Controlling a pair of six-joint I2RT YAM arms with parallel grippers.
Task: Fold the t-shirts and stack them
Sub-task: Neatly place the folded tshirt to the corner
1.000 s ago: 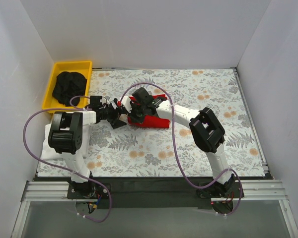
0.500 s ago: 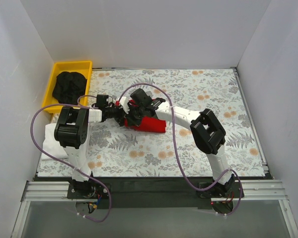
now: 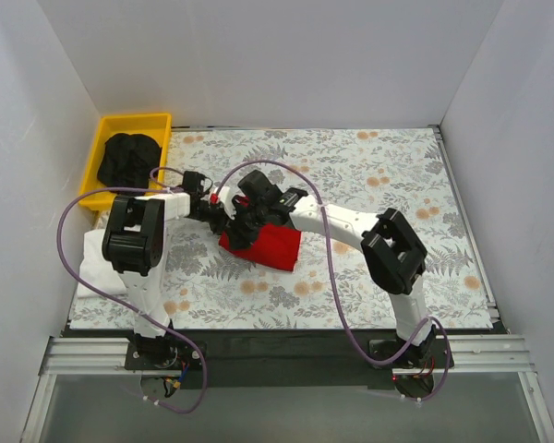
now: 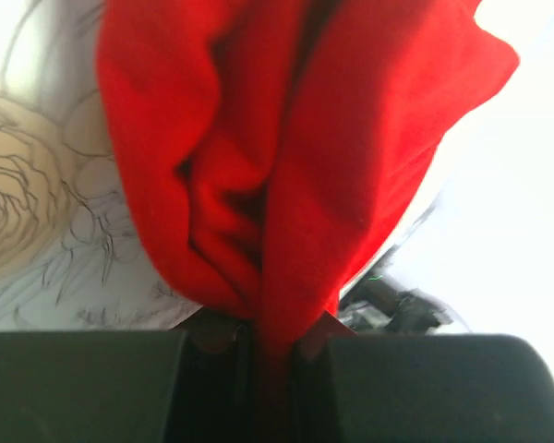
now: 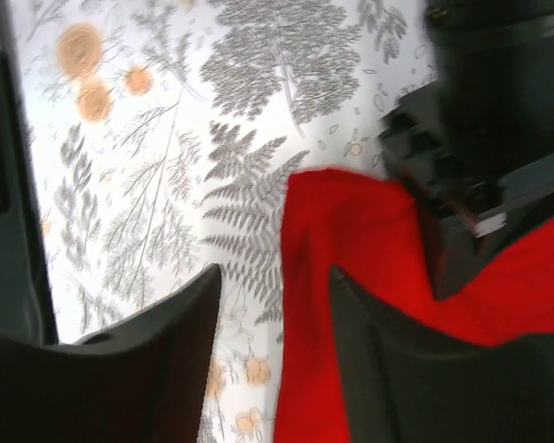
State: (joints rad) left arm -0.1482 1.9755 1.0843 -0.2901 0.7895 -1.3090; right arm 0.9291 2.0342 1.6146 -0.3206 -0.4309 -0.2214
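The floral-covered bench (image 3: 388,185) carried everything. Largest of the cloth was the red t-shirt (image 3: 270,245), bunched and part-folded just left of the bench's middle, with both arms meeting over its upper-left corner. The white t-shirt (image 3: 94,263) lay at the left edge of the bench, partly behind the left arm. The black t-shirt (image 3: 129,159) sat crumpled in the yellow bin (image 3: 134,120) at the far left corner.

The left gripper (image 4: 263,346) was pressed together on a gathered fold of the red cloth. The right gripper (image 5: 275,272) was spread, the red hem lying in the gap between its fingers – whether they touched the cloth could not be told.

The step in hand looked like passing the red shirt to the left gripper, with no stack begun. The next move probably calls for the right gripper to lift clear, so the left alone can draw the cloth to the left; a one-sided pull risks dragging it into a lump.

Counted: three t-shirts – one red, one white, one black. There were also one bin and two grippers.
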